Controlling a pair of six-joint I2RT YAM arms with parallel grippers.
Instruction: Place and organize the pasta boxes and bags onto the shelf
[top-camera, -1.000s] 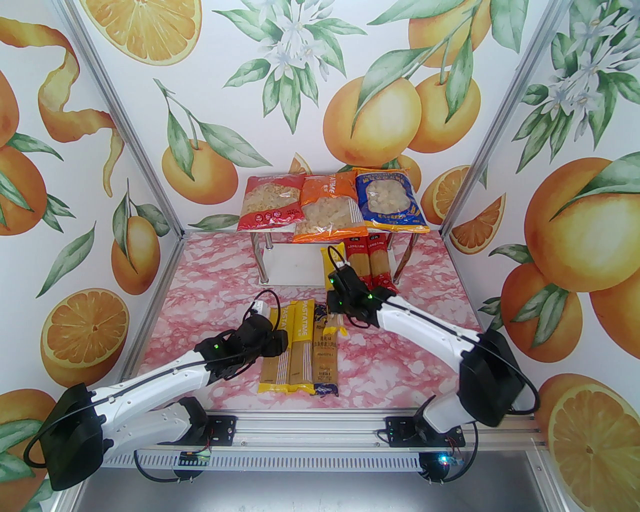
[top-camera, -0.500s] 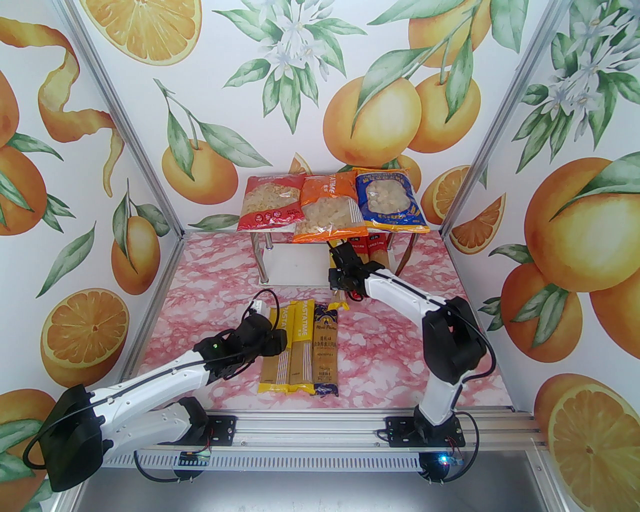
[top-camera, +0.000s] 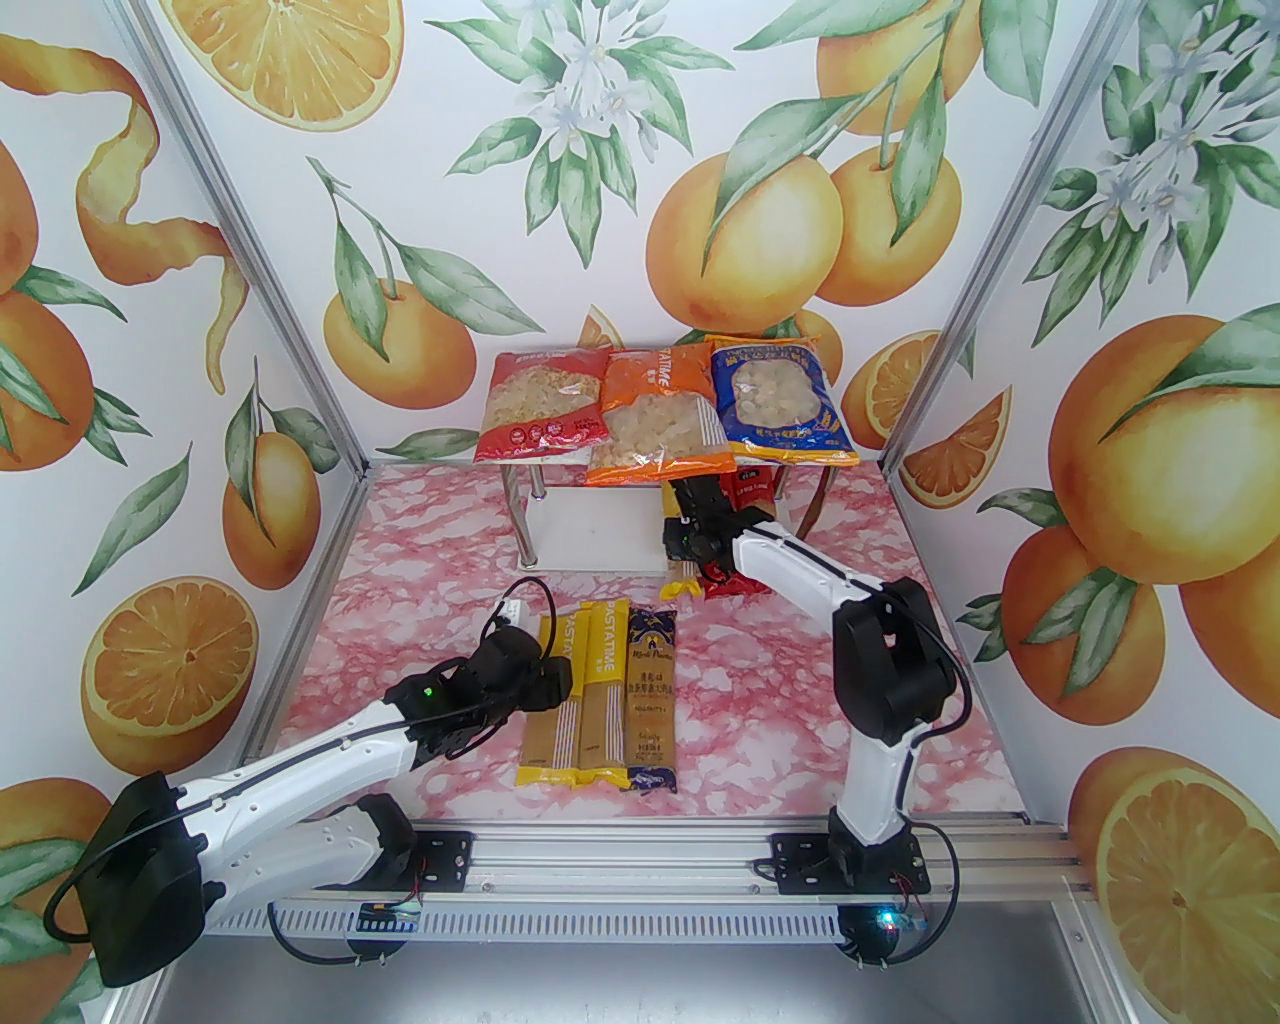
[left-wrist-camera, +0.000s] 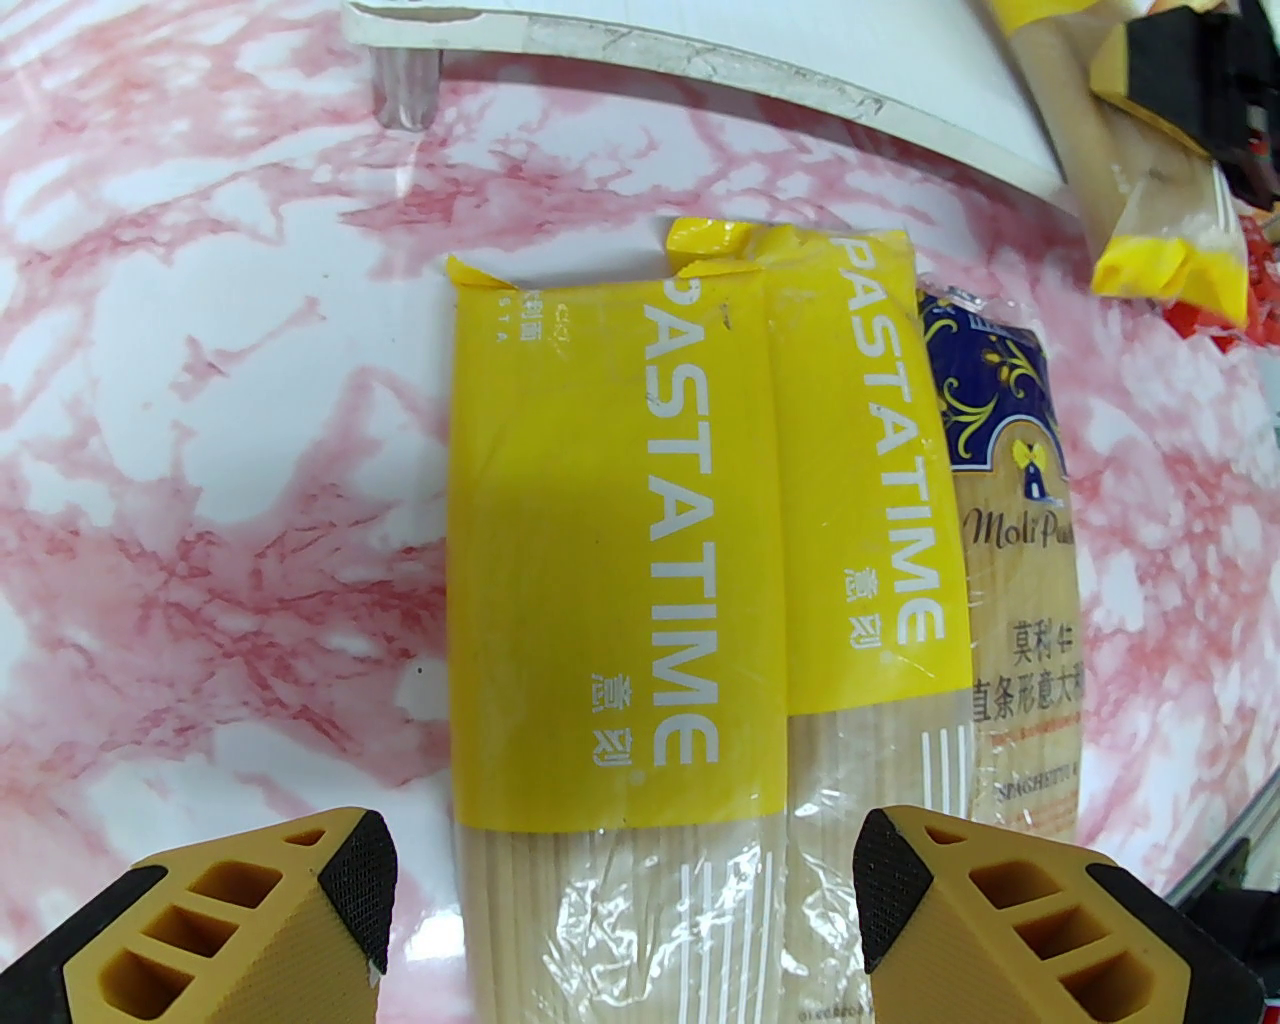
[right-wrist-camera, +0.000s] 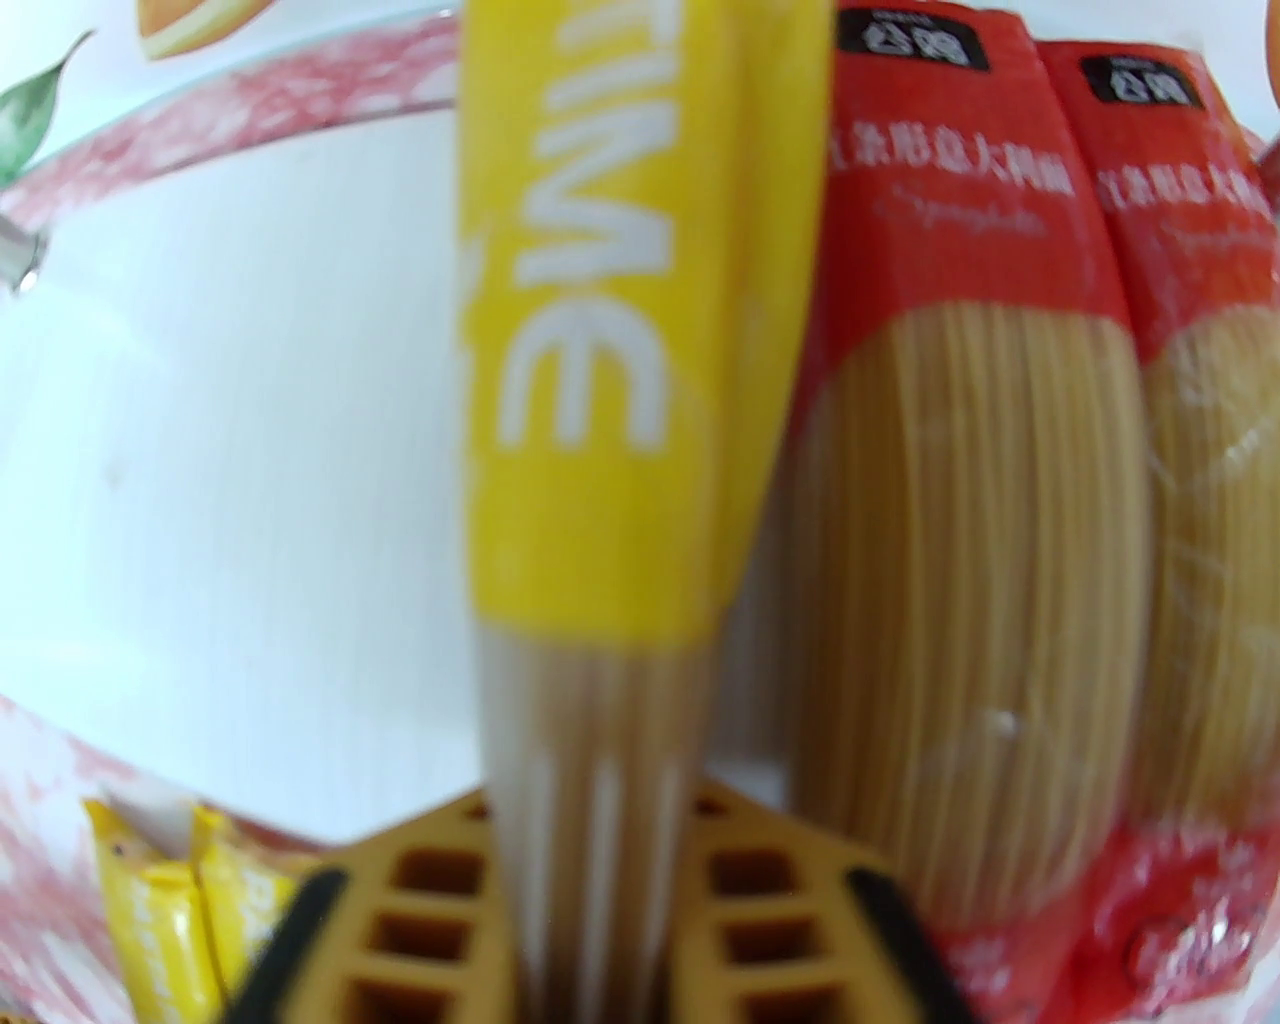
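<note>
Right arm has stretched fwd since a sec ago: right tool (top-camera: 692, 505) now sits in under the shelf's top tier, where before it hung short of the rack over the bench (top-camera: 420, 560). Left arm hasn't budged. Nearest, left tool (left-wrist-camera: 620, 880) hovers low w/ fingers wide apart, gripping nothing, straddling the first yellow pack (left-wrist-camera: 600, 600); the second yellow pack (left-wrist-camera: 860, 560) lies touching its right side, partly overlapped at the far end. Dk blue-gold pack (left-wrist-camera: 1010, 560) lies flush vs. that one, so 3 long packs lie side by side flat on the pink marble bench, long axes running near to far. Further out, right tool is clamped on the third yellow pack (right-wrist-camera: 620, 350), pads squeezing its clear spaghetti end, pack turned on edge and pointing away over the lower board (top-camera: 590, 525) of the shelf (top-camera: 530, 500). Can't tell if it touches the board yet. Just right of it, two red packs (right-wrist-camera: 960, 500) lie flat on that board, side by side, near ends sticking out past the front edge. Left part of the lower board is bare white. Farthest, on the top tier, red bag (top-camera: 545, 400), orange bag (top-camera: 655, 415) & blue bag (top-camera: 780, 400) sit in a row, L to R, edges touching, orange one hanging over the front edge.
</note>
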